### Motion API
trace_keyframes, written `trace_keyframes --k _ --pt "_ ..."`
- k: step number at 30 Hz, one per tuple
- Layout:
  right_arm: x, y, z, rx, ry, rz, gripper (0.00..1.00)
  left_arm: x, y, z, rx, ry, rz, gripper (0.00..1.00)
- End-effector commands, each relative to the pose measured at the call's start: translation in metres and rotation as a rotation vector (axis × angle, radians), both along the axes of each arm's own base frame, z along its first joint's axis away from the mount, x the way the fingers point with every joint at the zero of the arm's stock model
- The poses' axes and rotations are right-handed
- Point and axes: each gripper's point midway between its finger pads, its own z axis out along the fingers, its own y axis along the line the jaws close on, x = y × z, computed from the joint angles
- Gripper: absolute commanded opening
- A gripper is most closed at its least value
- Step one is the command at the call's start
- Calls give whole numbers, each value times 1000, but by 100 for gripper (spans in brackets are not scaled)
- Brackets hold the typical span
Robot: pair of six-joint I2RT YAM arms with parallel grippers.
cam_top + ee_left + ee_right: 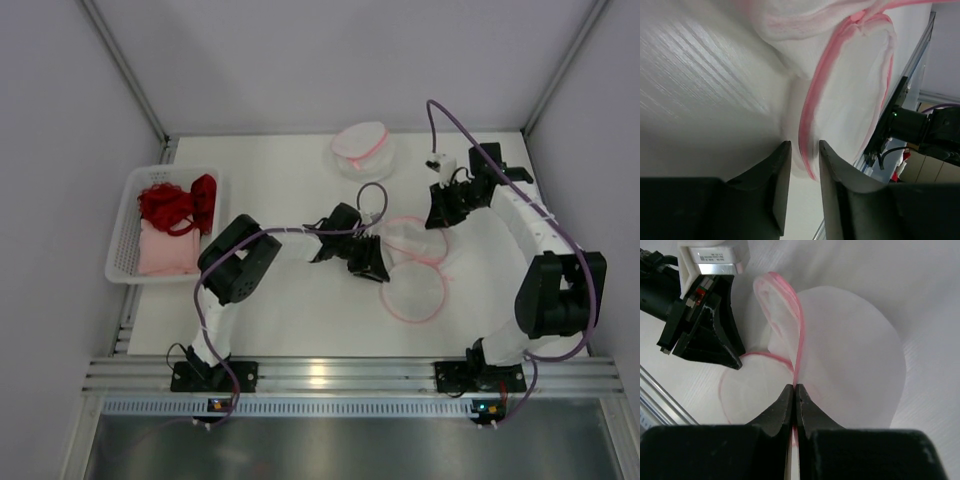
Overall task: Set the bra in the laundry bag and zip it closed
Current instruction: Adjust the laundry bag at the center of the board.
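A white table (300,320) with an aluminium rail (340,375) sits between plain grey walls (350,60).

Table (290,300) layout. A basket (120,225) stands at the left edge. In it the bra (180,203) lies on a folded cloth (168,255), toward the far end. The laundry bag (415,285) lies right of centre. The left gripper (372,262) is at its left rim and the right gripper (437,215) at its far rim. A second laundry bag (362,148) lies behind, near the far edge.
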Motion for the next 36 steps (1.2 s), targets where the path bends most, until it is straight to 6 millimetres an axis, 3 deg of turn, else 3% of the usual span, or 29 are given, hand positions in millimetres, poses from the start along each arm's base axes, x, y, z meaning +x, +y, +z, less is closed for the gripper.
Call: trace_keyframes --k 1,2,5,6,7,9,10,12,14,15,16,18,19,21,22,27,31,32,33,35,36 --pt "14 -7 22 44 -113 -138 0 20 -5 -13 40 -75 53 32" --pt "12 -10 16 40 -108 -160 0 21 -6 -14 39 -76 48 29" --pt "19 -24 20 38 -139 -261 0 25 -4 -11 69 -108 40 6" --pt "24 -43 22 40 -141 -334 0 27 -1 -9 88 -125 35 0" --pt "27 -49 26 39 -153 -367 0 29 6 -9 121 -151 24 0" --pt "34 -68 36 53 -185 -449 0 39 20 9 118 -185 27 0" --pt "35 -75 37 61 -194 -480 0 45 27 28 105 -223 40 0" --pt "39 -92 55 95 -254 -555 0 64 51 42 136 -292 53 0" --pt "34 -99 58 114 -275 -586 0 87 63 76 134 -394 87 0" --pt "30 -102 69 131 -314 -596 0 93 69 84 145 -439 75 0" --pt "24 -103 64 130 -308 -602 0 103 71 101 143 -489 87 0" --pt "13 -101 70 134 -342 -600 0 111 77 115 158 -565 75 0" --pt "6 -99 56 133 -317 -600 0 114 74 123 152 -592 68 0" --pt "-5 -92 50 142 -319 -574 0 116 74 120 162 -601 46 0" --pt "-12 -90 34 140 -282 -572 0 117 73 111 174 -587 31 0" --pt "-27 -83 -9 124 -153 -565 4 111 73 78 203 -558 -58 0" --pt "-40 -80 -21 133 -97 -583 9 116 83 49 270 -552 -100 0" --pt "-43 -78 -20 139 -95 -580 13 121 84 48 279 -571 -105 0" --pt "-45 -75 -16 153 -108 -568 26 128 83 52 285 -625 -127 0" --pt "-48 -74 -12 149 -116 -565 41 141 83 54 308 -686 -144 0" --pt "-46 -76 -6 139 -139 -562 55 149 81 62 305 -719 -142 0"
